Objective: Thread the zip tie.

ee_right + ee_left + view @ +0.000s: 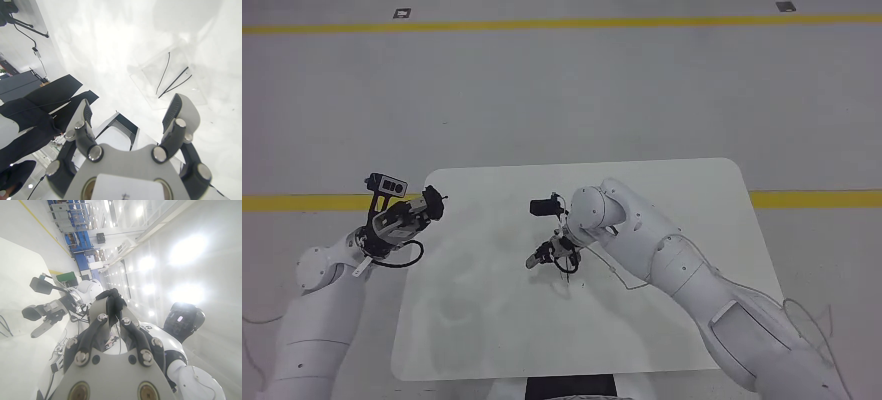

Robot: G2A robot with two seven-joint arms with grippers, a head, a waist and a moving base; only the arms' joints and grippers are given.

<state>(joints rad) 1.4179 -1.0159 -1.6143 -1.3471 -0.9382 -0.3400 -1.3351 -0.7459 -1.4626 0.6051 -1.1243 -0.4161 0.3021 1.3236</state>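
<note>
Now, with my right pincer (131, 101) spread apart above the tabletop (105, 47) near the zip ties (175, 80) lying in their clear tray (145, 83), and my left pincer (113, 295) pinched together on a thin black strand (119, 340), I should drop squarely over one tie's middle.

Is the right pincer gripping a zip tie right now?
No, the right pincer is open and empty, and the zip ties lie on the clear sheet beyond its fingertips.
</note>
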